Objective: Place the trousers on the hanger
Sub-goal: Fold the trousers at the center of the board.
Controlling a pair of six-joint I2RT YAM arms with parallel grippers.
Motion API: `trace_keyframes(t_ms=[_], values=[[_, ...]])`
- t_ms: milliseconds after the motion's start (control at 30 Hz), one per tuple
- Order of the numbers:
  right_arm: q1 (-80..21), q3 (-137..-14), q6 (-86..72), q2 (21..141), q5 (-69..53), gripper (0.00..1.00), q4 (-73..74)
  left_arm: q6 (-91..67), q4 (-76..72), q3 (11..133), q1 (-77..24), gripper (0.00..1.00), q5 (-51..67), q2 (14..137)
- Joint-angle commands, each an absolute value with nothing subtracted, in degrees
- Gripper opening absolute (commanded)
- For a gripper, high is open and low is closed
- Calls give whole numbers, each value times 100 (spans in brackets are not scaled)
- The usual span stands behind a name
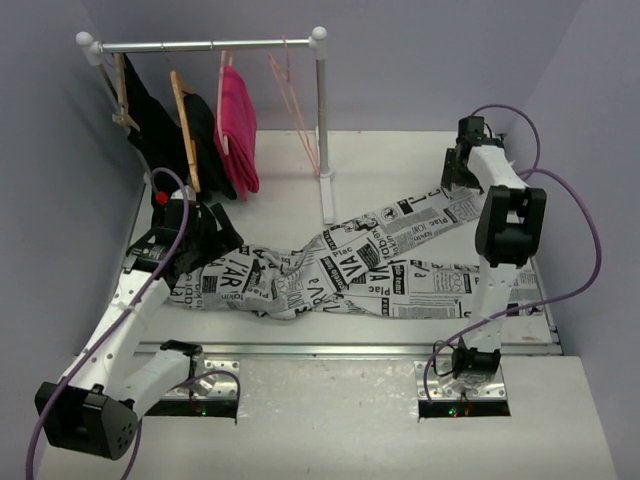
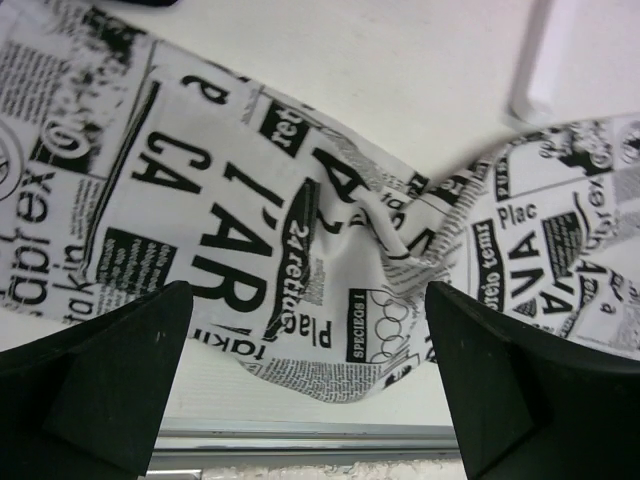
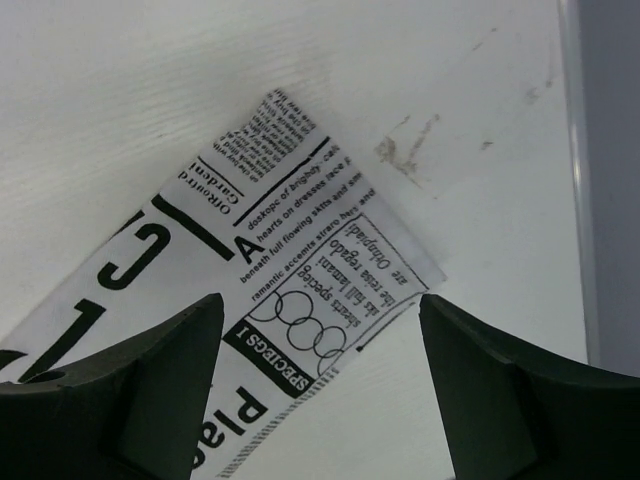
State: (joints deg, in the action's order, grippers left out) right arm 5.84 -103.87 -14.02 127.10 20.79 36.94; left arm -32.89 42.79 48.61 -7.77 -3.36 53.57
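Observation:
The newspaper-print trousers [image 1: 350, 270] lie spread flat across the table, waist at the left, two legs running right. The thin pink hanger [image 1: 300, 110] hangs bare on the rail near the right post. My left gripper [image 1: 196, 232] is open and empty above the waist end; in the left wrist view the crumpled fabric [image 2: 300, 230] lies below the spread fingers [image 2: 110, 380]. My right gripper [image 1: 458, 172] is open and empty over the far leg's cuff; in the right wrist view the cuff end [image 3: 330, 270] lies flat between the fingers [image 3: 140, 390].
A clothes rail [image 1: 210, 45] on a white post [image 1: 324, 120] stands at the back. It holds wooden hangers with black garments [image 1: 170, 130] and a pink garment [image 1: 238, 125]. Grey walls close in left and right. A metal strip [image 1: 350, 350] marks the near table edge.

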Motion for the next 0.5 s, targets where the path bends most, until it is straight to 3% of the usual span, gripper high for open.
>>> trace_keyframes(t_ms=[0, 167, 267, 367, 433, 467], values=[[575, -10807, -1122, 13213, 1676, 81, 3560, -2683, 3621, 4696, -762, 100, 581, 4922], [639, -11600, -1381, 13947, 1153, 87, 3876, -2637, 3508, 4588, -842, 100, 754, 4784], [685, -11702, -1553, 14123, 1230, 85, 4154, -2620, 3498, 4579, -886, 100, 755, 4738], [694, -11230, -1529, 14016, 1049, 52, 4157, -2610, 3499, 4579, -929, 100, 756, 4636], [703, -10968, -1512, 13874, 697, 36, 4174, -2610, 3473, 4571, -915, 100, 781, 4598], [709, -10914, -1506, 13799, 534, 33, 4169, -2604, 3472, 4564, -914, 100, 794, 4597]])
